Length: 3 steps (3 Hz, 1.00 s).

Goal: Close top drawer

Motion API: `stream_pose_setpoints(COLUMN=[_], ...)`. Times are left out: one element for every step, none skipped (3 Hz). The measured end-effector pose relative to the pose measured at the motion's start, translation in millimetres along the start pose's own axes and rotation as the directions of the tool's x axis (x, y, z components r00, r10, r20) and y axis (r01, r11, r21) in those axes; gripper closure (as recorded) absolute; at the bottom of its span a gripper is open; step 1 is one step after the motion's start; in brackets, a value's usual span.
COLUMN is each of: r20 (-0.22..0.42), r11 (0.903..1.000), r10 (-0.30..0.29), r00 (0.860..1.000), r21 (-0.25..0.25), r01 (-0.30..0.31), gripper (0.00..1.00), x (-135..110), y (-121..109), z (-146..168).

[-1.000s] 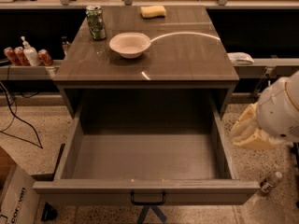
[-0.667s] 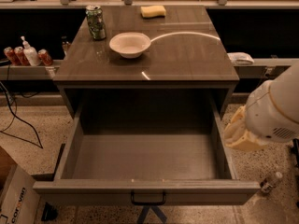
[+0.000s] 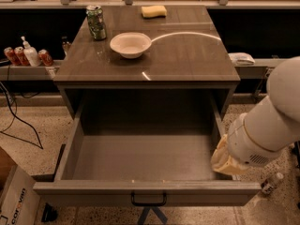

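Top drawer (image 3: 140, 156): pulled far out; wide room above its floor, between the side walls.
Front: handle (image 3: 148, 200) at panel centre, open to approach from the front.
Right side: gripper (image 3: 228, 161) at the drawer's right wall near the front corner; white arm (image 3: 272, 121) fills the space beside it.
Left side: cardboard box (image 3: 14, 200) on the floor by the front-left corner.
Cabinet top: bowl (image 3: 130, 44), can (image 3: 96, 22) and sponge (image 3: 153, 11) toward rear-left.

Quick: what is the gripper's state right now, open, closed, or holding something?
Gripper: closed; it is beside the right wall of the open top drawer.
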<state>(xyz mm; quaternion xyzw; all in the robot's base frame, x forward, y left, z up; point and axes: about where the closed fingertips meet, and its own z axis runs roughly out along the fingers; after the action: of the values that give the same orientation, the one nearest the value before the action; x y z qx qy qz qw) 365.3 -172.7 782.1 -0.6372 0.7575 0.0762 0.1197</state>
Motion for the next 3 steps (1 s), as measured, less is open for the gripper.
stream_pose_setpoints(r20=[-0.004, -0.012, 0.006], r11=[0.9982, 0.9957, 0.9919], r10=[0.019, 0.038, 0.084], r00=[1.0, 0.999, 0.996], r21=[-0.056, -0.085, -0.097], r01=[-0.02, -0.038, -0.083], gripper=[1.0, 1.0, 1.0], x=[13, 26, 42], y=[18, 36, 48], z=[35, 63, 89])
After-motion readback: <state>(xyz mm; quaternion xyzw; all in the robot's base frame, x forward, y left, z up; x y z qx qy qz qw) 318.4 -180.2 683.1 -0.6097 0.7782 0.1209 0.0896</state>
